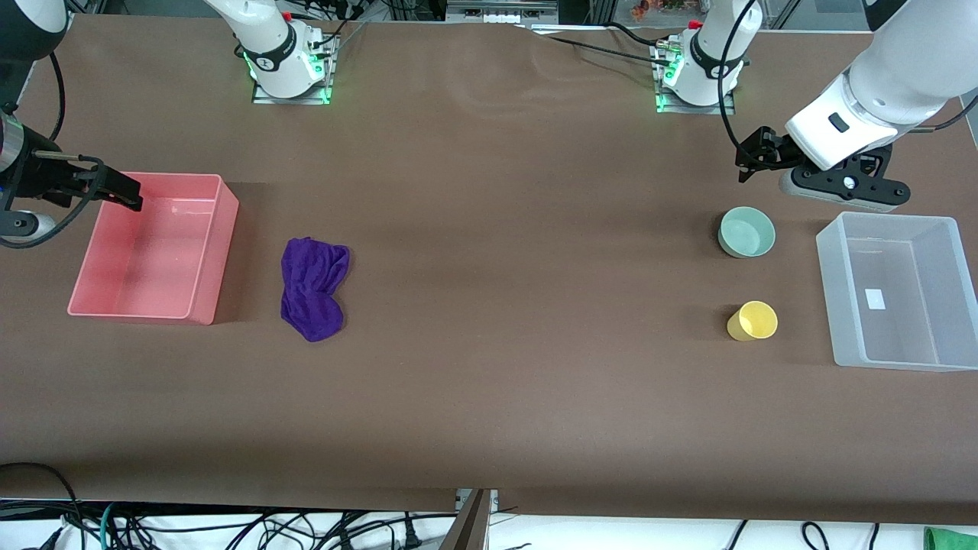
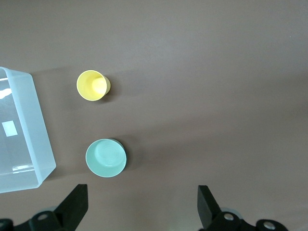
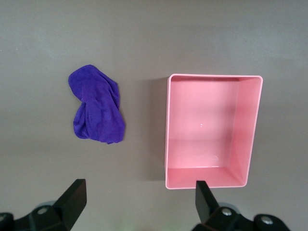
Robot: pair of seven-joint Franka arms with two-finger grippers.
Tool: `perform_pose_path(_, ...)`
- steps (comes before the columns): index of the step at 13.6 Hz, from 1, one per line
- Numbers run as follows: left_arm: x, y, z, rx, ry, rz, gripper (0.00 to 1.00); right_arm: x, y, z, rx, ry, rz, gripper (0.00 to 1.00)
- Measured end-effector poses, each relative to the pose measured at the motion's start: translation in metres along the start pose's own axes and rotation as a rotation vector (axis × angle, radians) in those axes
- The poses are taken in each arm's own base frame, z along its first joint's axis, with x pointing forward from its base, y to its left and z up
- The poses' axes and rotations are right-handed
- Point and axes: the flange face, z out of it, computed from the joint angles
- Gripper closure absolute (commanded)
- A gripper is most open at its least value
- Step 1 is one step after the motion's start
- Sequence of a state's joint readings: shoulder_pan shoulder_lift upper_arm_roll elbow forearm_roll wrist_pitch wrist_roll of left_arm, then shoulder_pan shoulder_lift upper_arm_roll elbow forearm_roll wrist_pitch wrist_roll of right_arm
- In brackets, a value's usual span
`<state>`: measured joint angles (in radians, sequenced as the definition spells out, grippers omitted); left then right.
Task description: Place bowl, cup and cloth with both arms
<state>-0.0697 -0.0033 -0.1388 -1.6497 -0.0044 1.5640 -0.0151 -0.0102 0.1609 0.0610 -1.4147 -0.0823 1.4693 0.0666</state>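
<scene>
Judging by the layout, nothing placed yet; all three items left to move. Pink bin [image 1: 153, 252] at mid-left of the front view, empty. Clear bin [image 1: 894, 290] at mid-right, empty too. Purple cloth [image 1: 313, 286] crumpled on the table just beside the pink bin. Mint bowl [image 1: 746, 232] upright on the table at right of centre, near the clear bin. Yellow cup [image 1: 752, 321] lower in the frame, apart from the bowl. Left gripper [image 2: 142, 204] up by the bowl, fingers spread, empty. Right gripper [image 3: 139, 202] over the pink bin's edge at far left, fingers likewise apart, holding nothing.
</scene>
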Motion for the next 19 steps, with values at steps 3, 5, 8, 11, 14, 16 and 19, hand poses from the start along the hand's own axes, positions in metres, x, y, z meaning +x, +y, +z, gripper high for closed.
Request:
perform_pose_path(3,-0.0004,0.0005,0.0003,0.0,-0.004,0.001,0.0,0.0007,-0.0001,0.0011,0.0,-0.002,0.002,0.0)
perform_pose_path(5,-0.0027,-0.0004,0.0018,0.0,-0.023,0.0,0.0,0.0007,-0.0001,0.0011,0.0,-0.001,0.002,0.0)
perform_pose_path(8,-0.0035,-0.0006,0.0,0.0,-0.024,-0.001,0.0,0.0007,0.0003,0.0011,0.0,-0.001,0.003,0.0)
perform_pose_path(11,-0.0043,-0.0004,-0.001,0.001,-0.025,0.0,0.0,0.0008,0.0009,0.0011,0.0,-0.001,0.004,0.0)
perform_pose_path(14,-0.0046,0.0003,-0.002,0.001,-0.024,0.001,0.0,0.0008,0.0009,0.0011,0.0,-0.001,0.004,0.0)
perform_pose_path(16,-0.0051,0.0003,-0.0021,0.001,-0.026,0.001,0.0,0.0008,0.0009,0.0011,0.0,-0.001,0.004,0.0)
perform_pose_path(19,-0.0052,-0.0021,-0.0021,0.001,-0.027,-0.003,0.0,0.0011,0.0009,0.0009,0.0,0.001,0.004,0.0)
